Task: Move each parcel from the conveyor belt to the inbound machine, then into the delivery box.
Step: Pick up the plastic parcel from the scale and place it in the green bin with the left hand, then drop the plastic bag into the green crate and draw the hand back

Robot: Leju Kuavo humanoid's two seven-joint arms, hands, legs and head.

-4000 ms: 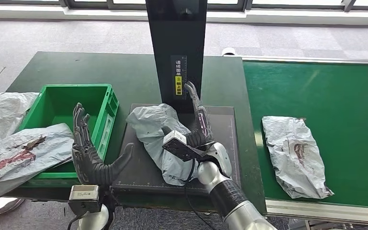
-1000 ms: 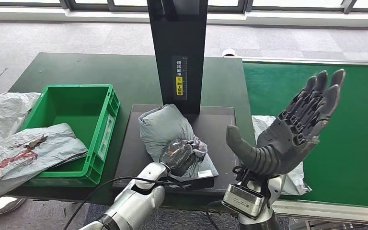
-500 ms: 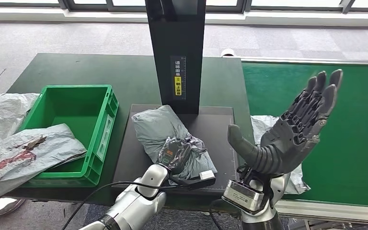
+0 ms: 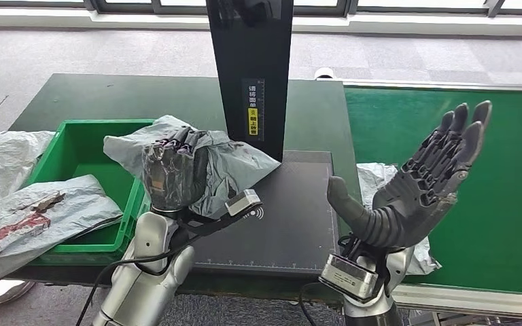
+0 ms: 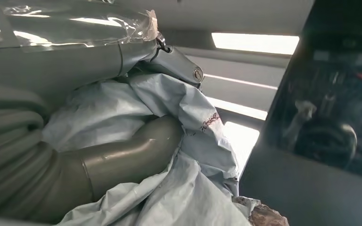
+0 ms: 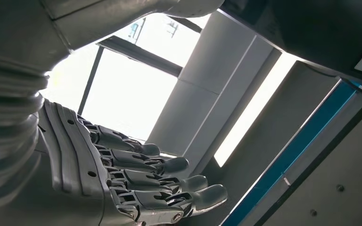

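A crumpled grey parcel [image 4: 197, 159] is hanging in the air, gripped by the robot's left hand [image 4: 170, 173], whose dark fingers [image 4: 177, 142] are curling tightly around its middle; in the left wrist view the thick thumb [image 5: 122, 160] is pressing into the soft plastic. The parcel is straddling the gap between the black scanning plate of the inbound machine [image 4: 292, 224] and the far corner of the green delivery box [image 4: 146, 187], with one loose end drooping toward the plate and the other reaching over the box rim. The step in hand appears to be carrying the scanned parcel across into the box. To do it well, the hand is probably best lifting the trailing end clear of the rim, travelling until the whole bag is over the open interior, then letting go low so the limp bag is not sliding out. Another parcel [image 4: 47, 210] is already draped over the box's near edge, so aiming toward the far, bare part seems wise. The right hand [image 4: 414, 190] is raised with fingers spread wide, holding nothing, above a further parcel [image 4: 374, 173] on the green conveyor belt [image 4: 489, 136]. The inbound machine and the delivery box are resting on a dark green tabletop [image 4: 143, 95].
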